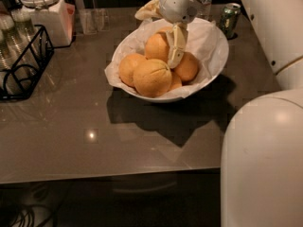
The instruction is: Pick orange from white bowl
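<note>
Now the hand (173,59) hangs down over the white bowl (161,97), one finger reaching to the fruit at the top of the pile. Its fingers are apart. The orange (157,47), smooth-skinned, sits high at the back of the heap, touching the lowered finger's left edge as seen. A creased orange (151,77) lies in front, nearest the camera, and crinkled paper (208,41) lines the bowl. Over on the grey tabletop (94,141), a green can (229,17) stands behind the bowl and a black wire rack (23,65) sits far left.
</note>
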Robot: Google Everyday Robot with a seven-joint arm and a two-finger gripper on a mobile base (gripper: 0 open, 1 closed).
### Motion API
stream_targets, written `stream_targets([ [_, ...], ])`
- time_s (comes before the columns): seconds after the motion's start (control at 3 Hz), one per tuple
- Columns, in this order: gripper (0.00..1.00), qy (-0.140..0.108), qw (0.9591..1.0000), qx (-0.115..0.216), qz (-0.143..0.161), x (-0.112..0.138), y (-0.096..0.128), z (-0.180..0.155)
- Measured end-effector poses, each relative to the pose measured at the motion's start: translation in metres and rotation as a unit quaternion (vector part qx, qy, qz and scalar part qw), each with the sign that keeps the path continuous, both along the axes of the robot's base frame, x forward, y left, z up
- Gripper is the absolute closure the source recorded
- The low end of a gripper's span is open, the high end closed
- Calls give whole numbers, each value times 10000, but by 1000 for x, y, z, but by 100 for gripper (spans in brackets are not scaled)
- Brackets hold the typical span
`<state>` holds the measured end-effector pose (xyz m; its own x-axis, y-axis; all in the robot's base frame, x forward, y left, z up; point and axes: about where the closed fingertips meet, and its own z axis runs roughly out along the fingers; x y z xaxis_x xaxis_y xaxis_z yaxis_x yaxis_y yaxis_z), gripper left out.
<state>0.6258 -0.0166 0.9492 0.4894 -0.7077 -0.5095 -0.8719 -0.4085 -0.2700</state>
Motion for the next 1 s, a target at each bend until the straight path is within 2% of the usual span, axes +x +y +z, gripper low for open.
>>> stream_targets([
  [0.33, 0, 450, 9988, -57, -197, -15, -4, -14],
  [0.67, 0, 334, 9990, 47, -280, -5, 3, -15],
  [1.0, 19, 334, 9990, 47, -280, -5, 3, -15],
])
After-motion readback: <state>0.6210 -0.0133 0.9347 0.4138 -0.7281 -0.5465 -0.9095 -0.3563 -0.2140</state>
